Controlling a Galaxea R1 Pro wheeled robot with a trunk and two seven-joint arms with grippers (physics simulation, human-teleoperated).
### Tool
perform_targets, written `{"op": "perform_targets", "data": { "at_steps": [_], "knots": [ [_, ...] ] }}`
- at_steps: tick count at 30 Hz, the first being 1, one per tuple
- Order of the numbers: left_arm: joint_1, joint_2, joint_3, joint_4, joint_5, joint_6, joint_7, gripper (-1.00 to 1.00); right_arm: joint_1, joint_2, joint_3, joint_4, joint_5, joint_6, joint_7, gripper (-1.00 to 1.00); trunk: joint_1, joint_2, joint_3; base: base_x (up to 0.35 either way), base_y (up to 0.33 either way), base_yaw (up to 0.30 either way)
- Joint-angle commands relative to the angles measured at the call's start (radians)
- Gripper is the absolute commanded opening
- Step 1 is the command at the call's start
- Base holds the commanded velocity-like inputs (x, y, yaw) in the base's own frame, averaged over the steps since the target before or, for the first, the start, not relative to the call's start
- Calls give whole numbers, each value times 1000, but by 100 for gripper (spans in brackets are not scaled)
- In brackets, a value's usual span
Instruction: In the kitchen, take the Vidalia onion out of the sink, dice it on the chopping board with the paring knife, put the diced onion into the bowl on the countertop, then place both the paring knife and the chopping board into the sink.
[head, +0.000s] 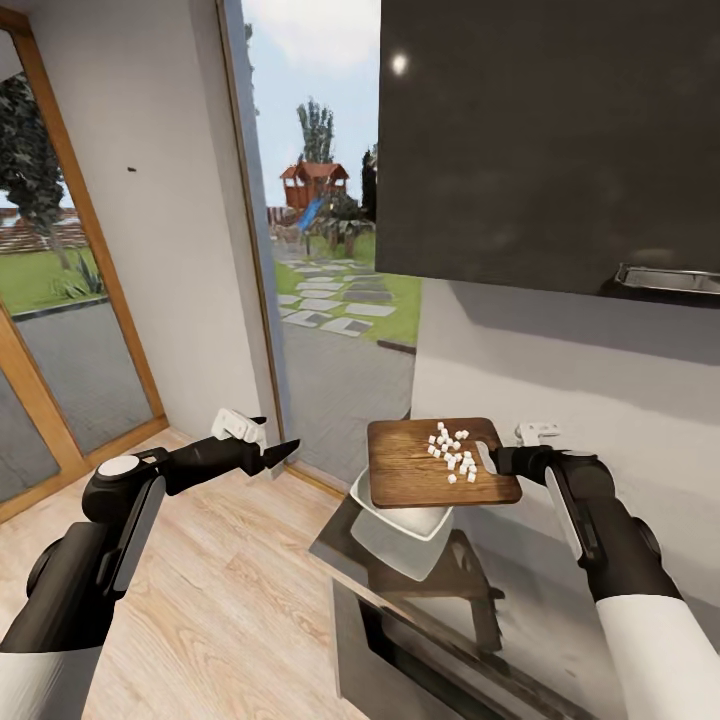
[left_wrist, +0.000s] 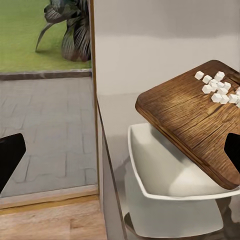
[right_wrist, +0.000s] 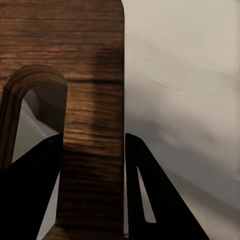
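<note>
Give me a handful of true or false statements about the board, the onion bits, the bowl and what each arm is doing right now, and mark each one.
1. The right gripper grips the chopping board at its slot-handle end. True.
2. The diced onion is already in the bowl. False: the white cubes still lie on the board.
3. The board is held above the bowl. True.
4. The left gripper is holding the bowl's rim. False: it is off to the side over the floor, away from the bowl.
5. The bowl sits in the sink. False: it rests on the countertop.

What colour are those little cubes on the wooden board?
White; the diced onion shows best in the left wrist view.
</note>
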Motion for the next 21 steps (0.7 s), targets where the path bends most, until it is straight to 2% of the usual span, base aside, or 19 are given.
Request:
{"op": "perform_targets", "data": {
  "at_steps": [1,21],
  "knots": [
    [-1,1,-1,-1,4,8,0,100,-1,0,-1,-1,8,4,8,-100,1,-2,-2,0,0,0],
    [-1,1,-1,-1,4,8,0,100,-1,0,1,-1,8,2,8,-100,1,-2,-2,17,0,0]
  ]
}}
